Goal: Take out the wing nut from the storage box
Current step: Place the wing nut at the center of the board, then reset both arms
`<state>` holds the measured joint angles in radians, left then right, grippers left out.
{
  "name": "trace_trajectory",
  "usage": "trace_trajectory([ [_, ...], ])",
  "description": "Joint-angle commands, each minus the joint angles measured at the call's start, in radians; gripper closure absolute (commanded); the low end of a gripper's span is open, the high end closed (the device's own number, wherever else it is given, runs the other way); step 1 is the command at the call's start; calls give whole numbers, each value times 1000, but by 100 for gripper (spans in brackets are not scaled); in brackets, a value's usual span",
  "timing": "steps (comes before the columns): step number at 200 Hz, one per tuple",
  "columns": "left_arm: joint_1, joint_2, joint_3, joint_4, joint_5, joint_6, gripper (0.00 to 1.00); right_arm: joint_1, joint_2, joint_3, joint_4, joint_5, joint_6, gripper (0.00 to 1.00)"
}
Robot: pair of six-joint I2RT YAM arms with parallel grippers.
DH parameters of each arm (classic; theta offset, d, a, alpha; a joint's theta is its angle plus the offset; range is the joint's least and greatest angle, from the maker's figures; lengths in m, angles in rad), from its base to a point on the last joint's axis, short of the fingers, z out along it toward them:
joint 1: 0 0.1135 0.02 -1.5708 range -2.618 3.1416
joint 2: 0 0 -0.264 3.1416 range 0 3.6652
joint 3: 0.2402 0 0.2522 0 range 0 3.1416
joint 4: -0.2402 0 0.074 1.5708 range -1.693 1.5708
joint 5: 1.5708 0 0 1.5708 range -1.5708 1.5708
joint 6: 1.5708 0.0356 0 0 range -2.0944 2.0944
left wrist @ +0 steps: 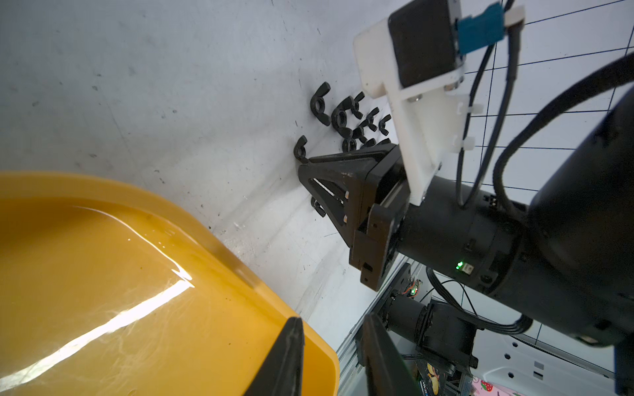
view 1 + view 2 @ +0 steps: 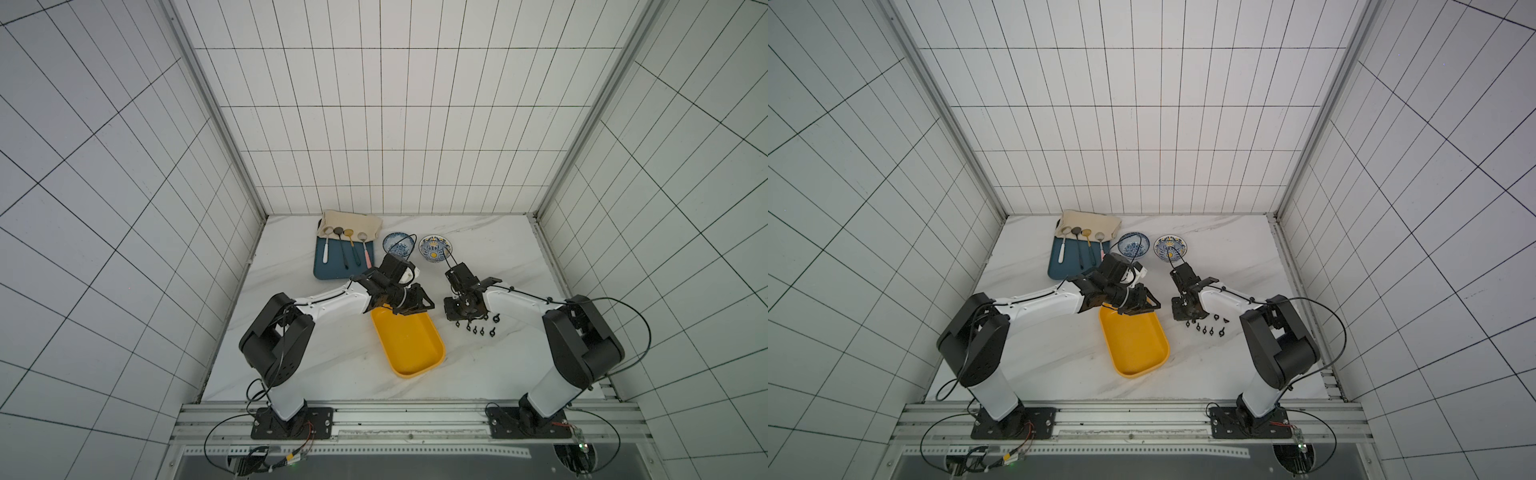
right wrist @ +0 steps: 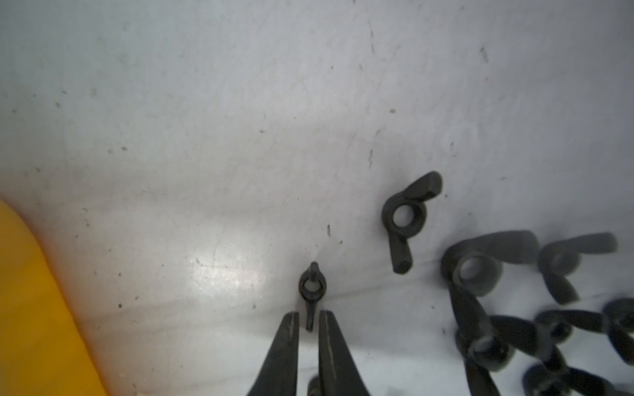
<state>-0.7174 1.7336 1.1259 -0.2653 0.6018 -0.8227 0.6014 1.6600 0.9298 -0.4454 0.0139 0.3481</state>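
The yellow storage box lies in the middle of the table and nothing shows inside it. My left gripper is at its far end, held above a corner of the rim without touching it. My right gripper points down at the table right of the box, jaws slightly apart. A black wing nut stands on the table with one wing in that gap, touching neither finger. Several more wing nuts lie just beyond.
At the back left a dark-blue tray holds several spoons, with a beige cloth behind it. Two patterned blue bowls stand behind the grippers. Tiled walls close the table on three sides.
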Motion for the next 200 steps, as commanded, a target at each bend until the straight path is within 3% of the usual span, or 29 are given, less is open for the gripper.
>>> trace_trajectory([
  [1,-2,4,4,19,-4,7,67,-3,-29,-12,-15,-5,-1,83],
  [40,17,-19,1,3,-9,14,67,-2,-97,13,-72,18,-3,77],
  [76,96,-124,15,-117,-78,89,64,-2,-271,20,-155,101,0,66],
  [93,126,-214,58,-240,-236,176,57,-3,-383,16,-167,245,-1,54],
  [109,124,-295,111,-345,-500,250,51,-7,-477,22,-152,461,22,12],
  [117,121,-329,130,-377,-638,268,49,-7,-506,49,-157,599,48,1],
  [125,117,-366,135,-388,-775,267,47,-5,-528,70,-149,702,61,1],
  [129,119,-384,133,-386,-825,266,34,-5,-539,72,-129,733,53,1],
  [133,119,-403,123,-374,-885,264,7,-5,-545,68,-92,753,41,1],
  [136,119,-416,112,-358,-927,264,3,-7,-551,60,-57,766,30,1],
  [161,127,-520,-42,-104,-1270,283,2,-13,-537,-42,261,904,-180,1],
  [178,150,-558,-179,144,-1436,433,2,-47,-511,-65,263,1088,-132,1],
  [190,204,-561,-258,268,-1464,494,2,-115,-550,-129,315,991,-152,1],
  [200,284,-574,-334,374,-1367,566,2,-204,-617,-222,433,759,-216,1],
])
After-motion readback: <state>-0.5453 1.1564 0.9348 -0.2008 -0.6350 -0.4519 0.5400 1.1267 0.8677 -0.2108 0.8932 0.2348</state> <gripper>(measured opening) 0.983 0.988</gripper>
